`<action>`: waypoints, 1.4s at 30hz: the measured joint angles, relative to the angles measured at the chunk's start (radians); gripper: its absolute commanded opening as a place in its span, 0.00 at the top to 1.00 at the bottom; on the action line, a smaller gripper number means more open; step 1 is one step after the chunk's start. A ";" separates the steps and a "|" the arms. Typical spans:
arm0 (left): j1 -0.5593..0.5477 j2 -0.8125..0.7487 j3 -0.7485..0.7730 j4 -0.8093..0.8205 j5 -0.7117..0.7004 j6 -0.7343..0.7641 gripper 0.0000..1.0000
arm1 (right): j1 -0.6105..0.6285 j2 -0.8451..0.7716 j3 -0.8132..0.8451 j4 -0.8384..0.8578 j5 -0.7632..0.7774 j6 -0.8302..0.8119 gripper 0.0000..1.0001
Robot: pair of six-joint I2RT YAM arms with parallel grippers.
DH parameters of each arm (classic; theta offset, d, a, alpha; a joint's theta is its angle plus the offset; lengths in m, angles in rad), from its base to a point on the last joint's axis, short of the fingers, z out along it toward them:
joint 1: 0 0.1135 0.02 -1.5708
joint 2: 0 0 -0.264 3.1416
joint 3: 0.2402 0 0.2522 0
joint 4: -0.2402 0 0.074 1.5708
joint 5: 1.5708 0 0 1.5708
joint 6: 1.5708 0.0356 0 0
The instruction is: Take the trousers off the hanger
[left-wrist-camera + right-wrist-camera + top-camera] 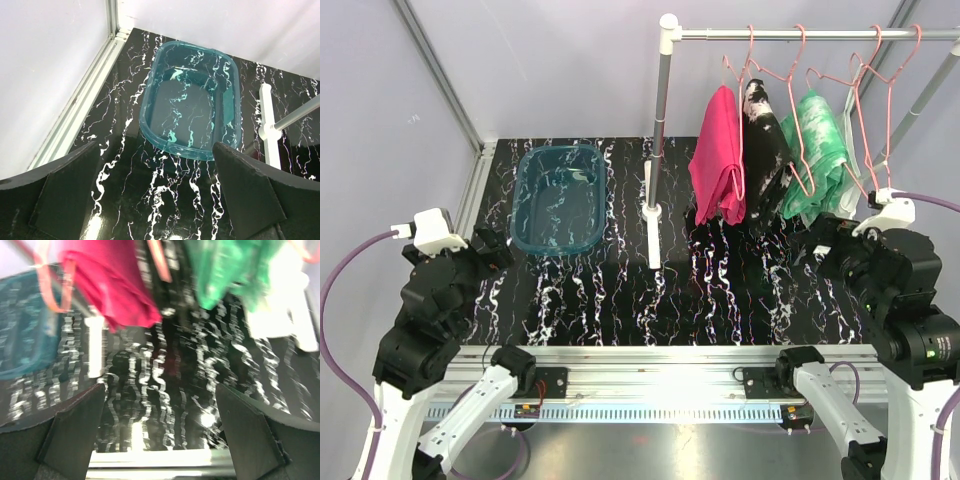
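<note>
- Trousers: four, namely one magenta pair (718,160), one black speckled pair (763,150), one green-and-white pair (817,150) and one white pair.
- Pink wire hangers (798,62): four hooks counted on the rail.
- Clothes rack (661,120): one.
- Teal plastic tub (560,149): one.
- End effectors: two, left (496,248) and right (819,237).
- Counter (620,300): one.

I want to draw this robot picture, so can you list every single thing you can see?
pink trousers: one, plain magenta-pink, hanging leftmost on the rack
black trousers: one, black with white speckles, hanging in the middle
green trousers: one, mottled green and white, hanging to the right of the black pair
white trousers: one, white, hanging behind the green pair
hangers: several, pink wire, hooked on the rail
rack: one, silver rail on a white post, back right of the table
tub: one, see-through teal, nothing in it, back left
table: one, black with white veins
left gripper: one, black, open, facing the tub
right gripper: one, black, open, facing the trousers
</note>
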 measured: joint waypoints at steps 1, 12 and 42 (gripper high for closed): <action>0.000 0.000 0.000 0.000 0.003 0.000 0.01 | 0.000 0.001 0.005 0.008 -0.026 0.002 0.01; 0.000 0.019 0.094 -0.058 0.053 0.005 0.01 | 0.001 0.159 0.121 0.180 -0.384 0.101 0.03; 0.000 0.091 0.095 -0.159 0.138 0.008 0.01 | 0.190 0.793 0.451 0.316 -0.014 -0.043 0.61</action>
